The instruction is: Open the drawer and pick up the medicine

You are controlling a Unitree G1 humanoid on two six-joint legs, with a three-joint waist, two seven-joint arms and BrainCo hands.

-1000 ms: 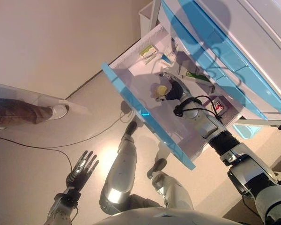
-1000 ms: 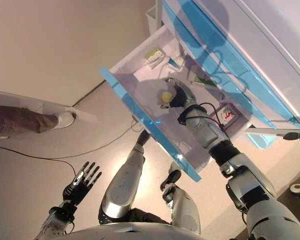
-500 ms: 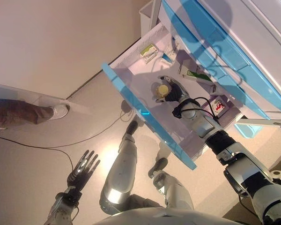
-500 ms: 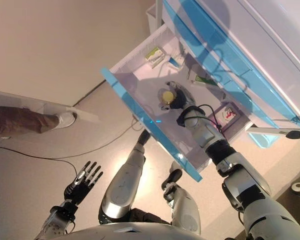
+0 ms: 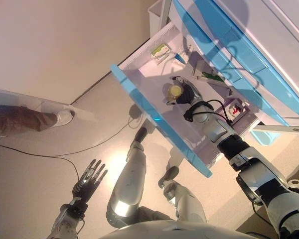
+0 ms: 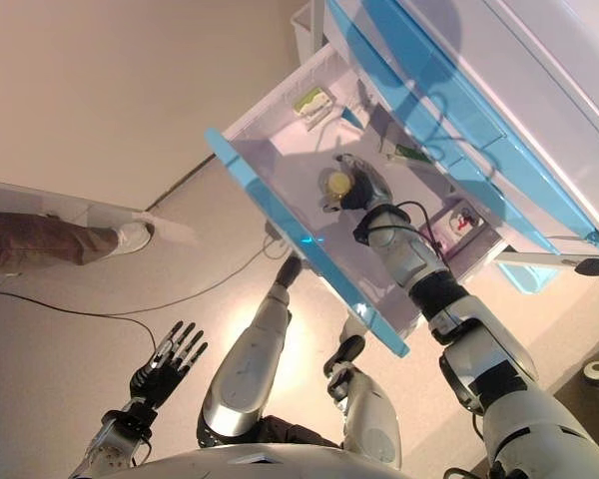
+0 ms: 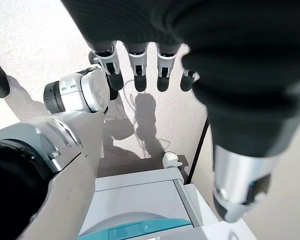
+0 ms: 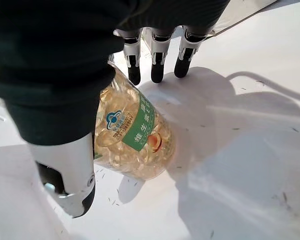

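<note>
- Right hand sat inside the open drawer at upper centre of the frame, its fingers and thumb open around the medicine bottle, not yet closed.
- Medicine bottle was clear, filled with yellow capsules, with a green label and a yellow cap.
- Left hand hung at lower left over the floor, fingers spread and empty.
- Small boxes lay deeper in the drawer.
- At far left, a person's shoe stood on the floor.
</note>
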